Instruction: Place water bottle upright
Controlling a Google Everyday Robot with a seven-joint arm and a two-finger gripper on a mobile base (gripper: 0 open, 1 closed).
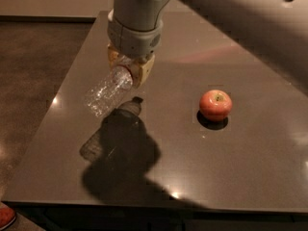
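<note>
The water bottle [106, 91] is a clear ribbed plastic bottle. It hangs tilted above the dark table [250, 167], its base pointing down and to the left, its cap end hidden between the fingers. My gripper [129, 70] is shut on the bottle's upper end and holds it off the tabletop. The bottle's shadow lies on the table just below it.
A red apple [215, 105] sits on the table to the right of the gripper. The table's left edge runs close to the bottle, with the floor beyond. My arm crosses the top right of the view.
</note>
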